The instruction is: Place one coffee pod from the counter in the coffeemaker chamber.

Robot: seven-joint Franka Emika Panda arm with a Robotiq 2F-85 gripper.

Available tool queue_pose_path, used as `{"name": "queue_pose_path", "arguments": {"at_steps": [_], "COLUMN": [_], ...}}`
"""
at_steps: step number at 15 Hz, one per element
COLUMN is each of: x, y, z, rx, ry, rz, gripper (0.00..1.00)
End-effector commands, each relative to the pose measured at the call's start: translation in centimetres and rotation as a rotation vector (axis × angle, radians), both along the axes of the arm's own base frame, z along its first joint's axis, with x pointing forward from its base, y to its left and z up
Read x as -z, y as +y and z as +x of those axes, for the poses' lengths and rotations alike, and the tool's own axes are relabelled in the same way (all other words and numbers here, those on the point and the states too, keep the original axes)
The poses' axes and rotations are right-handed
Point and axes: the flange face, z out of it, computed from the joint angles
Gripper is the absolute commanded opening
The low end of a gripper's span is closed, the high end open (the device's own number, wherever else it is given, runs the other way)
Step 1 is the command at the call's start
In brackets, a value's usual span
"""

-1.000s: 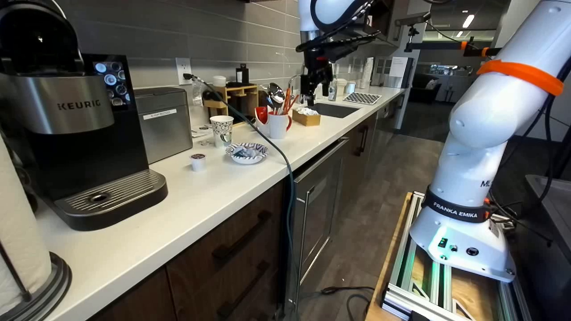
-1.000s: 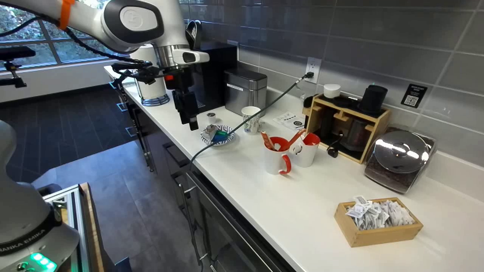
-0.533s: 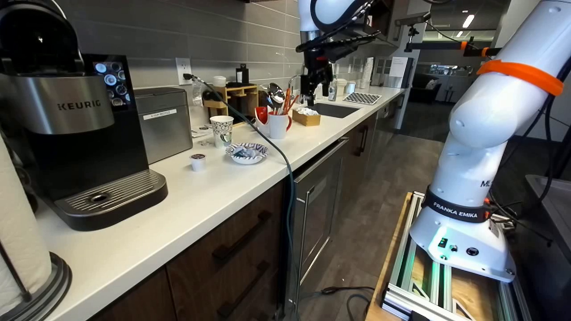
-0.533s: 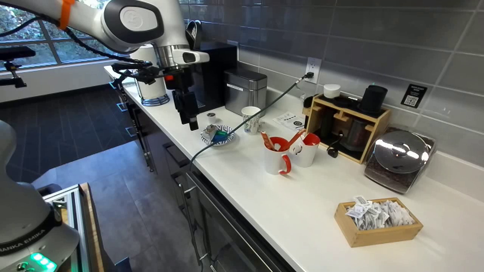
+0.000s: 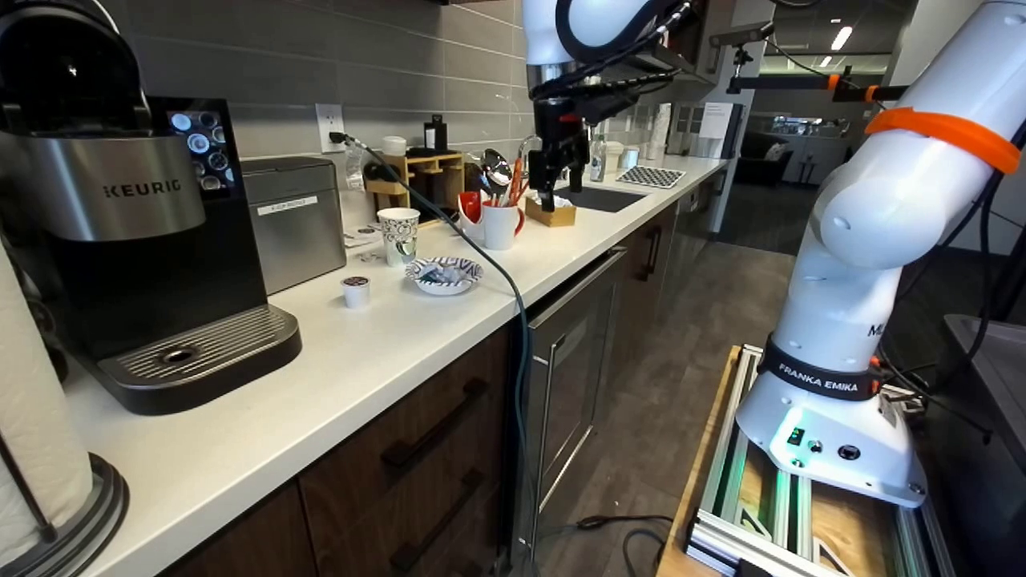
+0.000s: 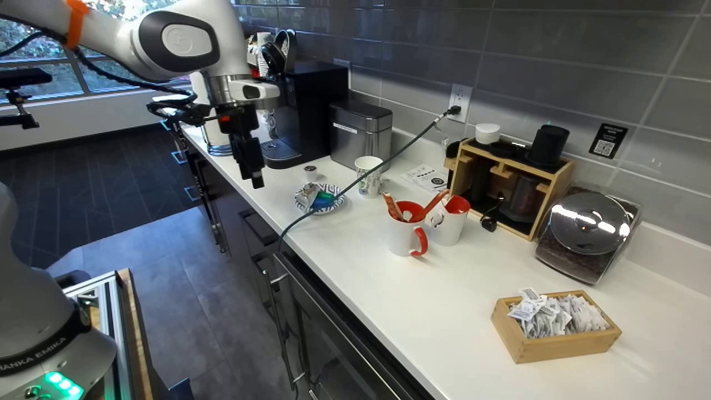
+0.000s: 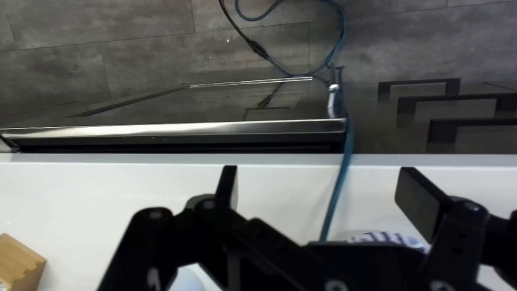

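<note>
The coffee pod (image 5: 356, 292), a small white cup with a dark printed lid, stands upright on the white counter (image 5: 385, 344) near the coffeemaker. It also shows in an exterior view (image 6: 310, 174); in the wrist view it is hidden. The coffeemaker chamber (image 5: 68, 76) is in the black and silver Keurig head, whose lid appears raised; its inside is dark. My gripper (image 5: 561, 196) hangs above the counter, apart from the pod, in both exterior views (image 6: 254, 179). In the wrist view its fingers (image 7: 317, 182) are wide apart with nothing between them but the counter and cord beyond.
A dark cord (image 6: 383, 165) runs from the outlet across the counter and over its front edge. A patterned plate (image 5: 443, 276) with packets and a paper cup (image 5: 399, 236) stand near the pod. Mugs (image 6: 408, 233), a metal bin (image 5: 295, 220) and a drip tray (image 5: 200, 353) are around.
My gripper has moved left in both exterior views and sits slightly lower in one of them. The pod, plate and coffeemaker have not moved.
</note>
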Motion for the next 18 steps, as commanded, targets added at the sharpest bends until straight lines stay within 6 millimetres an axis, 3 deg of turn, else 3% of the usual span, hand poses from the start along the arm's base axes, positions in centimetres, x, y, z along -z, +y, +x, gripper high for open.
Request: {"name": "queue_pose_path", "arguments": {"at_steps": [1,3,5,6,8,12,18], "x": [1.9,2.0,1.4,1.4,1.4,1.2,1.2], "y": [8.2,14.0,17.7,15.9,17.2,15.9,15.9], "z": [-4.1,-5.0,-4.6,-4.7,-5.2,-4.5,-4.5], "rx": [-0.054,-0.081,-0.021,-0.068,-0.075,-0.062,-0.062], "ry": [-0.05,-0.137,-0.255,-0.188,-0.205,-0.199,-0.199], "rz": [0.037,0.048,0.058,0.041,0.039,0.046,0.046], "gripper": [1.0,1.0,1.0,1.0,1.0,1.0,1.0]}}
